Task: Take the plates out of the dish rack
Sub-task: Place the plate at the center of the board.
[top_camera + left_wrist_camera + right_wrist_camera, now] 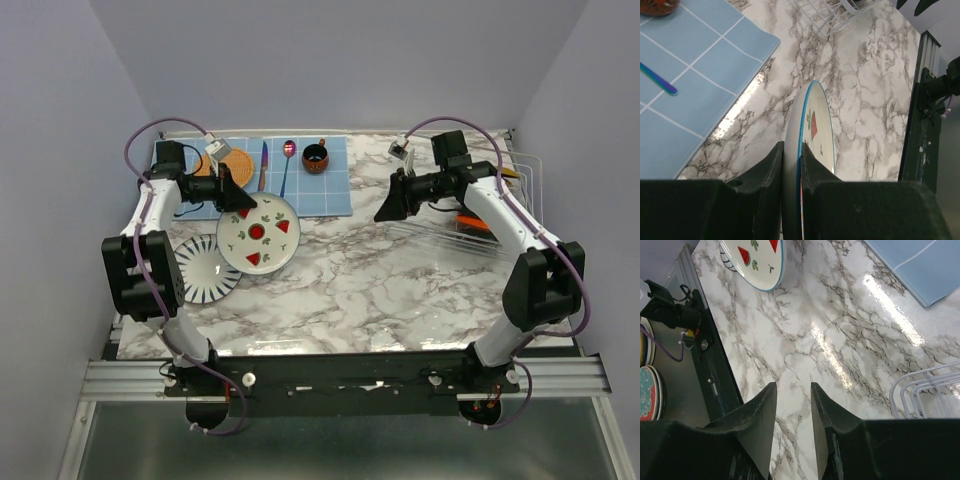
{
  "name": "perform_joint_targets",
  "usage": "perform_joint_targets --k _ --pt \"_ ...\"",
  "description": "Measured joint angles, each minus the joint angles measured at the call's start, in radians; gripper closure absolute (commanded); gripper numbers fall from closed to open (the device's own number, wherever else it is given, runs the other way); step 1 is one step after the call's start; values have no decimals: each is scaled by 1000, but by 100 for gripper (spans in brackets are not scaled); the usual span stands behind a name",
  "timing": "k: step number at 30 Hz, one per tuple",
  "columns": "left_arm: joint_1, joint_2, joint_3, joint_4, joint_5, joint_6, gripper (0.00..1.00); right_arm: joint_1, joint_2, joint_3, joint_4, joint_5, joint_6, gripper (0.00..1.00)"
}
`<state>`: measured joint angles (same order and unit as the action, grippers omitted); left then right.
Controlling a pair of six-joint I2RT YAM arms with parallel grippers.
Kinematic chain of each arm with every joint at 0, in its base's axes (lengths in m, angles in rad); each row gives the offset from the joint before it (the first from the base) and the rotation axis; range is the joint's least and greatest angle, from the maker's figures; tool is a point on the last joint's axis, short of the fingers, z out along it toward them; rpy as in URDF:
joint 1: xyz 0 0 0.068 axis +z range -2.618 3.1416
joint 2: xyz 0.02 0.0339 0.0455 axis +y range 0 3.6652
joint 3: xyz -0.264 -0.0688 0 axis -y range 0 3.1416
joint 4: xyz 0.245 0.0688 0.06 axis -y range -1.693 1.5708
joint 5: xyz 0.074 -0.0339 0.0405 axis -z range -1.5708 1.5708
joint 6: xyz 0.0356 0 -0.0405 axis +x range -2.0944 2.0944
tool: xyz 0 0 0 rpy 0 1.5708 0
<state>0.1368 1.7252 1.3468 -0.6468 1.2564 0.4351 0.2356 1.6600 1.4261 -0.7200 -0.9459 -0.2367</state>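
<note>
Left gripper (791, 150) is pinching the rim of 1 plate (818, 125) with red wedges. Right gripper (792, 390) is hovering spread open, dish rack (922, 387) just beside it.

Parted claw (792, 390) above marble table (840, 340)

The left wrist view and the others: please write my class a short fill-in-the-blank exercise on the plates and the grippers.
1. The plate clamped by its rim in the left gripper bears ___ wedges.
2. The right gripper is open and holds ___.
3. Next to the clamped plate in the top view lies a second plate with dark radial ___.

Missing words: red; nothing; stripes.
</note>
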Motion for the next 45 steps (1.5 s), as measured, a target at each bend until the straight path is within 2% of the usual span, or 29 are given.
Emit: perform_joint_targets --k 4,8,12,21,29,45 --pt "51 39 67 -140 -2 137 100 0 -1 -20 3 0 0 59" --pt "75 103 158 -357 -2 359 100 0 -2 -24 14 -1 0 59" --pt "96 143 180 -518 2 511 100 0 -7 -33 23 -1 0 59" --pt "168 163 220 -646 3 698 100 0 -12 -40 33 -1 1 59" --pt "198 179 266 -656 3 758 100 0 -12 -51 46 -1 1 59" --pt "264 179 268 -662 -19 758 100 1 -12 -63 46 -1 1 59"
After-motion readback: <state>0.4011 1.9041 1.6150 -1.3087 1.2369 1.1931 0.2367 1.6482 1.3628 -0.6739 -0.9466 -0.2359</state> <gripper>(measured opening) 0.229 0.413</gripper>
